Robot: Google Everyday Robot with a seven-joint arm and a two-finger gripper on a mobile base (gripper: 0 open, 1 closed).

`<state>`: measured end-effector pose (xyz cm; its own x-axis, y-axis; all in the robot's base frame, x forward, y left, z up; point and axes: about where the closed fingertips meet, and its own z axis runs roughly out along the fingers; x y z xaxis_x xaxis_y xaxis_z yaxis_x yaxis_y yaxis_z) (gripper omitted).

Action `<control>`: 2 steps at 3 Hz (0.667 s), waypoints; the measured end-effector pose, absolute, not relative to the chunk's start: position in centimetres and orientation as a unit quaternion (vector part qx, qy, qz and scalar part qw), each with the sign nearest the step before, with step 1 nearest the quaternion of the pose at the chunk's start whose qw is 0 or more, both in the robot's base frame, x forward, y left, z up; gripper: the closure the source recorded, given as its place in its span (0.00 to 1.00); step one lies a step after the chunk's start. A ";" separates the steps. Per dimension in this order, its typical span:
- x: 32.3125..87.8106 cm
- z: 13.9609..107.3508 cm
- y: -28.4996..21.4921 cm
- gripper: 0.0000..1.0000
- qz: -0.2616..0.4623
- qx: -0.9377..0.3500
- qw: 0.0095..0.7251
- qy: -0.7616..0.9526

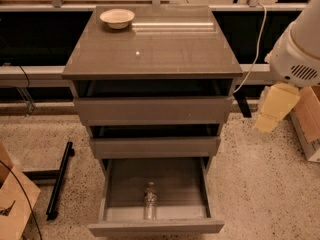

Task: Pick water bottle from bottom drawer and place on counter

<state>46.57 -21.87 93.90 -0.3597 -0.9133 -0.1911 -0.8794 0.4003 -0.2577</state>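
The water bottle (150,200) lies in the open bottom drawer (155,227), near its front middle, cap pointing to the back. The drawer is pulled out toward me. The counter (165,51) is the glossy grey-brown top of the cabinet. My gripper (276,108), with cream-coloured fingers under a white arm housing (300,49), hangs at the right of the cabinet, level with the top drawer. It is well above and to the right of the bottle and holds nothing that I can see.
A pale bowl (117,18) sits at the counter's back left corner. The two upper drawers (152,109) stand slightly ajar. A black bar (59,180) and a cardboard box (12,204) lie on the floor at left. Another box (307,126) stands at right.
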 end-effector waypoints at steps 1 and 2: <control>46.6 93.9 -21.9 0.00 -0.056 -0.536 0.154 0.828; 46.8 93.0 -22.1 0.00 -0.056 -0.513 0.145 0.844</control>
